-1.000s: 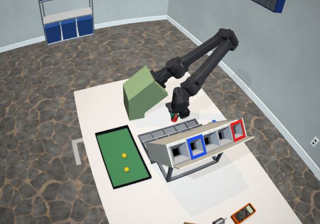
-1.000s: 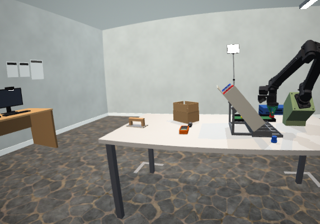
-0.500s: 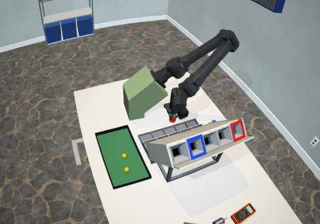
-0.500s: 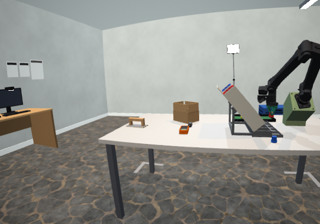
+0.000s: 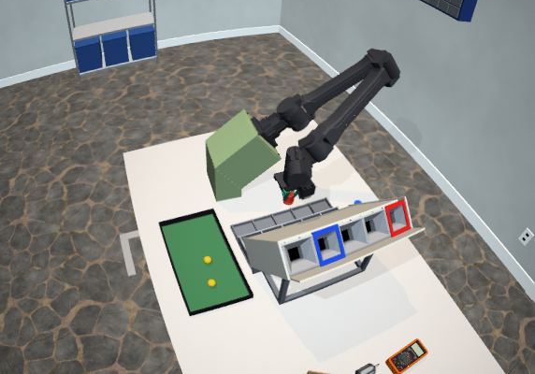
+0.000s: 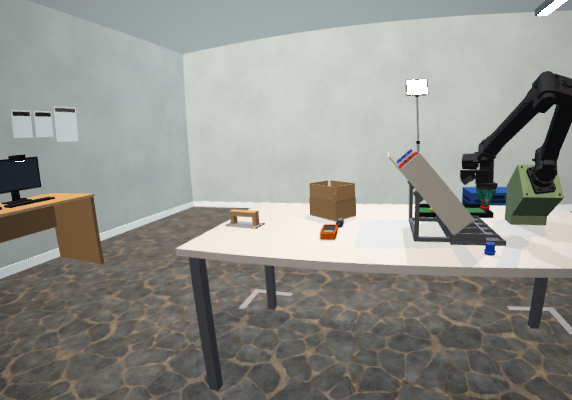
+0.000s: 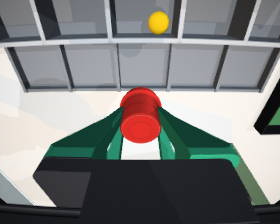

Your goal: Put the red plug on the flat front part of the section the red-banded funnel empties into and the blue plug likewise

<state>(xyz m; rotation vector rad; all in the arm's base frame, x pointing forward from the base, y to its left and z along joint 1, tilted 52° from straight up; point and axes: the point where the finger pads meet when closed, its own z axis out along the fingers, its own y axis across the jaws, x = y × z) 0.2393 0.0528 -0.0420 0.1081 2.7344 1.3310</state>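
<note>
Above the grey tray front: gripper [image 7: 140, 131] hangs over the white table [image 5: 154, 178], its green fingers pinching the red plug [image 7: 140, 120].
Wrist view only: a yellow marble [image 7: 158, 22] lies in a rear compartment, in the column the plug hangs before; the flat front sections [image 7: 142, 67] form a row of grey panels split by pale ribs.
Top view only: the funnel row on the slanted cover [image 5: 327, 245], with the blue-banded funnel [image 5: 329, 244] second from the near end and the red-banded funnel [image 5: 397, 218] at the far end; two marbles [image 5: 208, 260] rest on the green, black-rimmed marble tray [image 5: 187, 252].
Exterior view only: the blue plug [image 6: 490, 248] stands on the table just beside the tray's end; from above it is only a blue speck, probably the same piece.
Red plug: short glossy cylinder, round end face turned to the wrist camera, a ringed groove on it.
Surfaces: matte beige cover, dark metal frame [image 6: 415, 220], boxy green arm base [image 5: 238, 159].
</note>
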